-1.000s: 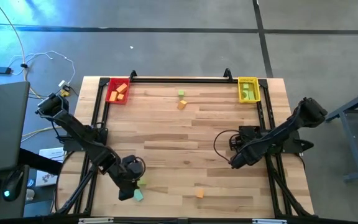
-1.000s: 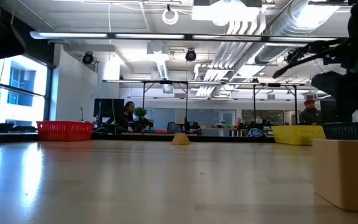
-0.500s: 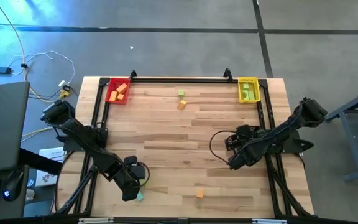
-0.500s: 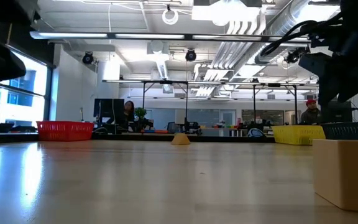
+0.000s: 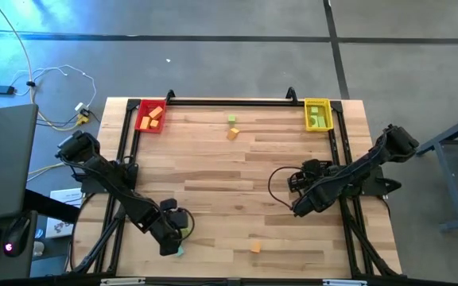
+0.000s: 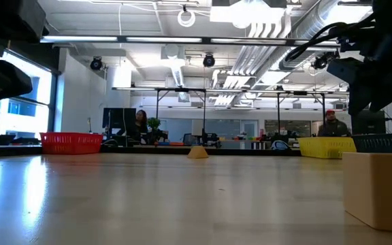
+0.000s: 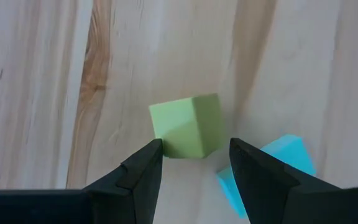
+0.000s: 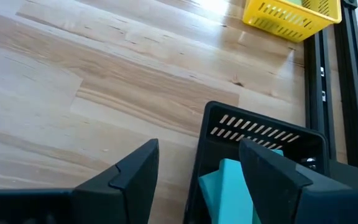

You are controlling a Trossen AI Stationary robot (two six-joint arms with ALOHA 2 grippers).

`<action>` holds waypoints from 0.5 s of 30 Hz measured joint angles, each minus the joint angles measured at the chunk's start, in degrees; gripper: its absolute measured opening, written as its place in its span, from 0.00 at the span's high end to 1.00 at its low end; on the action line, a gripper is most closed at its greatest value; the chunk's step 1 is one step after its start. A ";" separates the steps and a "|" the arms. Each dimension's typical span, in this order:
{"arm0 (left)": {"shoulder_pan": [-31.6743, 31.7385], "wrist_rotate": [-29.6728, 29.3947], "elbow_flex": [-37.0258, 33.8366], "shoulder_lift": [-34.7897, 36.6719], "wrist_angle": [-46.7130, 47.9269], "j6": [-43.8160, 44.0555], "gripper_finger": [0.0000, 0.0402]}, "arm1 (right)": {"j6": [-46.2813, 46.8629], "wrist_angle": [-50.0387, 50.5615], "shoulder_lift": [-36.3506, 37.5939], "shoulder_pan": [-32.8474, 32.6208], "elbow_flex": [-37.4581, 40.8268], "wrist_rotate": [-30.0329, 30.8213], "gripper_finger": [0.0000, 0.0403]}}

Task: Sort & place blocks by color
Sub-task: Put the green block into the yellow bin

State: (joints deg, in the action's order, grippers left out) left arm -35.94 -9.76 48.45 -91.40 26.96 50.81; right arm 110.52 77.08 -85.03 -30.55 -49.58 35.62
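In the left wrist view a light green cube point(image 7: 188, 124) sits on the table with a teal block point(image 7: 278, 167) close beside it. My left gripper point(image 7: 194, 149) is open just above them, and its fingertips stand on either side of the cube's near edge. In the high view the cube and the teal block point(image 5: 179, 251) both peek out beside this gripper near the table's near edge. My right gripper point(image 5: 308, 171) is open and hangs over the right half of the table, beside a black basket point(image 8: 260, 140) that holds a teal block point(image 8: 229, 186).
A red tray point(image 5: 151, 117) with orange blocks stands at the far left corner. A yellow tray point(image 5: 317, 115) with light green blocks stands at the far right. Loose on the table are a light green block point(image 5: 232, 119), an orange block point(image 5: 232, 133) and another orange block point(image 5: 255, 247).
My left gripper has come down over the light green cube, which still peeks out beside it in the high view. My right gripper shifted slightly toward the table's left, then held still.
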 joint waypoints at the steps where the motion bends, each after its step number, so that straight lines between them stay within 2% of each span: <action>1: 0.04 0.00 0.00 -0.24 0.04 0.00 0.57 | 0.00 0.00 0.00 0.00 0.00 -0.02 0.48; 15: 1.08 -1.31 0.00 -1.81 -2.62 0.05 0.57 | 0.00 -0.01 0.00 0.00 0.02 -0.02 0.48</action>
State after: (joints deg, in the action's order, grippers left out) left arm -34.86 -11.07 48.45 -93.21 24.34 50.86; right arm 110.52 77.06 -85.03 -30.55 -49.56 35.59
